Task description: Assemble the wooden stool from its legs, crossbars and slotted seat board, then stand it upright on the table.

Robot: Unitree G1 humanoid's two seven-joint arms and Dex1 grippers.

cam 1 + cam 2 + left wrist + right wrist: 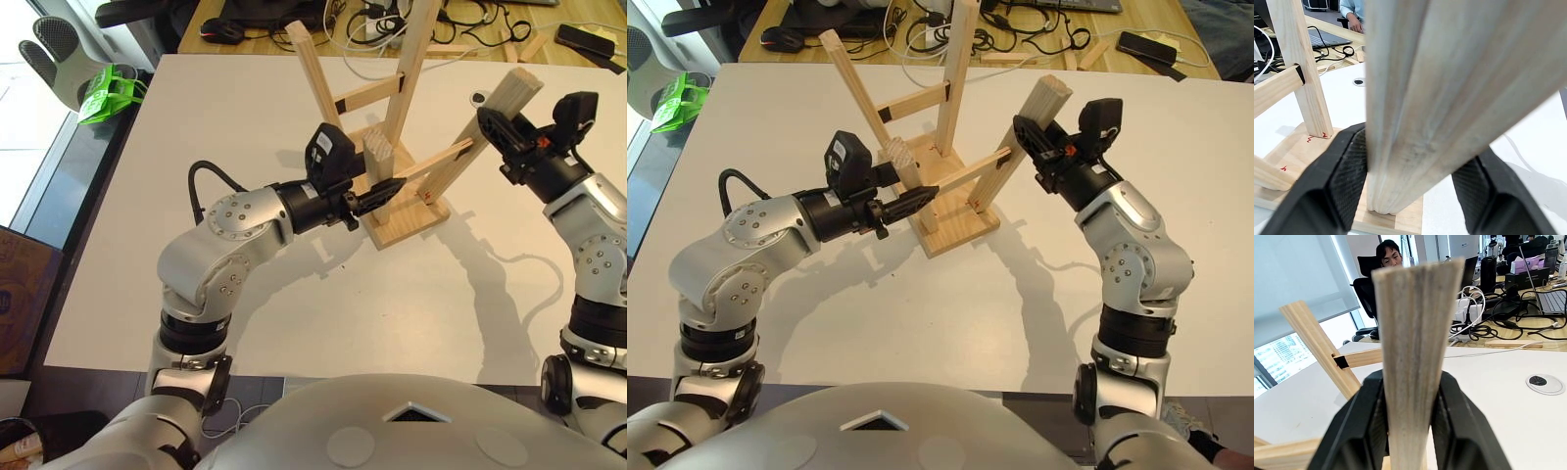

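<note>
Two grips: left fingers (1349,181) pinching one leg (1449,98), right fingers (1369,431) another leg (1415,357); open table (196,147) around

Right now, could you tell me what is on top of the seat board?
Four legs stand on the seat board, linked by crossbars; the left gripper and right gripper each clamp one. What lies beneath the leg ends is covered.

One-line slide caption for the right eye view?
Upturned stool on the table, seat board down; left claw clamps the near leg, right claw the right leg.
</note>
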